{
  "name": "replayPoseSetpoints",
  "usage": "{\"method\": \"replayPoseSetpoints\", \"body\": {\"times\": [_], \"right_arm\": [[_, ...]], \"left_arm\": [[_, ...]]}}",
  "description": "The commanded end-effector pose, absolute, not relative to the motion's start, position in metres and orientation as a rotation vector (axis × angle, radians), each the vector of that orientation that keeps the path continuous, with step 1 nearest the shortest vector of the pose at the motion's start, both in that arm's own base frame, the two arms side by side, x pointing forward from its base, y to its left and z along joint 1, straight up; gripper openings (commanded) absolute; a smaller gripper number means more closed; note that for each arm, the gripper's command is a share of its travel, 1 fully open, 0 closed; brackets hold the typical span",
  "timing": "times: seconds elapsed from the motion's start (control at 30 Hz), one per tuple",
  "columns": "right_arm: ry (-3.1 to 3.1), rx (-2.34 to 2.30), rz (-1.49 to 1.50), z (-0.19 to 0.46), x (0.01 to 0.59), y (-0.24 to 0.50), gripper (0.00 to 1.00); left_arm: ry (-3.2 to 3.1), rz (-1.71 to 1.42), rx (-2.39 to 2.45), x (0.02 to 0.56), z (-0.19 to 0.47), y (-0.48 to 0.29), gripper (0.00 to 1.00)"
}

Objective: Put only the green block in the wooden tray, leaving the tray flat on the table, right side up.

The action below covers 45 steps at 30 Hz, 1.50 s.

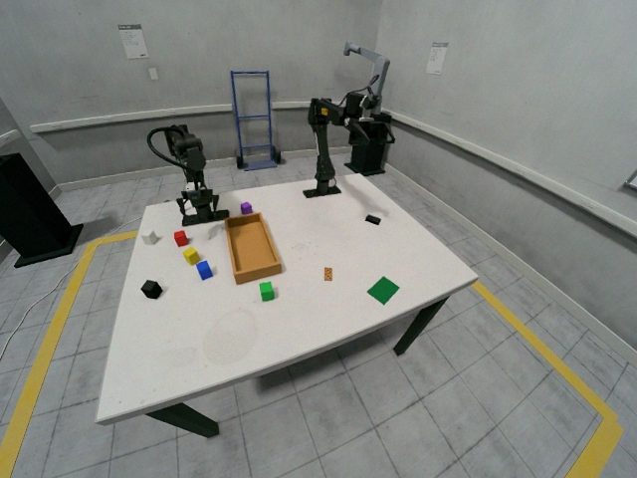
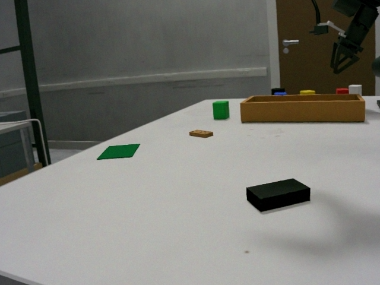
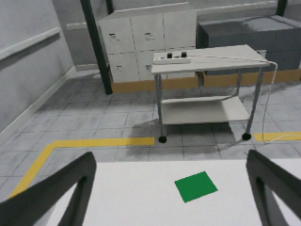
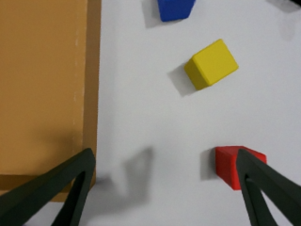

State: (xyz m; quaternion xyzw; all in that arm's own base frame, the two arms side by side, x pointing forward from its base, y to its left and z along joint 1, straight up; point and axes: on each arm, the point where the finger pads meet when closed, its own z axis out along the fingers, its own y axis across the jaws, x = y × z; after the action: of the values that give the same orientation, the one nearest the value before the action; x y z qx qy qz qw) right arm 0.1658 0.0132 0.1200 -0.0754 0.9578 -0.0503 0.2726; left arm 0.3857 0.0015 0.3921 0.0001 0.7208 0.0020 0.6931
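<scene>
The green block (image 1: pixel 266 290) stands on the table just off the near short end of the wooden tray (image 1: pixel 252 247), apart from it; it also shows in the exterior view (image 2: pixel 221 109) left of the tray (image 2: pixel 302 107). The tray lies flat, right side up and empty. My right gripper (image 1: pixel 198 201) (image 2: pixel 342 59) hangs open and empty above the table beside the tray's far end. In the right wrist view the right gripper (image 4: pixel 165 157) frames bare table between the tray (image 4: pixel 42 89) and a red block (image 4: pixel 234 168). My left gripper (image 3: pixel 166 157) is open, empty, held high and far from the block.
Yellow (image 1: pixel 190 255), blue (image 1: pixel 204 269), red (image 1: pixel 180 238), white (image 1: pixel 149 237) and black (image 1: pixel 150 289) blocks lie on one side of the tray, a purple one (image 1: pixel 246 207) behind it. A flat green square (image 1: pixel 383 290), a small brown piece (image 1: pixel 327 273) and a black slab (image 1: pixel 372 219) lie on the other side.
</scene>
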Motion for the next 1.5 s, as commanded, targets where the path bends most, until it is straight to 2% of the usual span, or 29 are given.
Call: {"method": "replayPoseSetpoints", "body": {"times": [0.0, 0.4, 0.67, 0.9, 1.47], "right_arm": [[2.556, -0.048, -0.173, 0.129, 0.181, -0.007, 1.0], [2.529, 0.533, -0.343, 0.129, 0.169, -0.091, 1.0], [2.463, 0.872, -0.44, 0.128, 0.142, -0.136, 1.0], [2.323, 1.263, -0.548, 0.13, 0.097, -0.182, 1.0], [2.283, 1.36, -0.573, 0.13, 0.083, -0.191, 1.0]], "left_arm": [[1.59, 0.002, 0.0, 0.384, 0.4, 0.001, 1.0], [1.59, 0.002, 0.0, 0.384, 0.4, 0.001, 1.0], [1.59, 0.002, 0.0, 0.384, 0.4, 0.001, 1.0], [1.59, 0.002, 0.0, 0.384, 0.4, 0.001, 1.0], [1.59, 0.002, 0.0, 0.384, 0.4, 0.001, 1.0]]}}
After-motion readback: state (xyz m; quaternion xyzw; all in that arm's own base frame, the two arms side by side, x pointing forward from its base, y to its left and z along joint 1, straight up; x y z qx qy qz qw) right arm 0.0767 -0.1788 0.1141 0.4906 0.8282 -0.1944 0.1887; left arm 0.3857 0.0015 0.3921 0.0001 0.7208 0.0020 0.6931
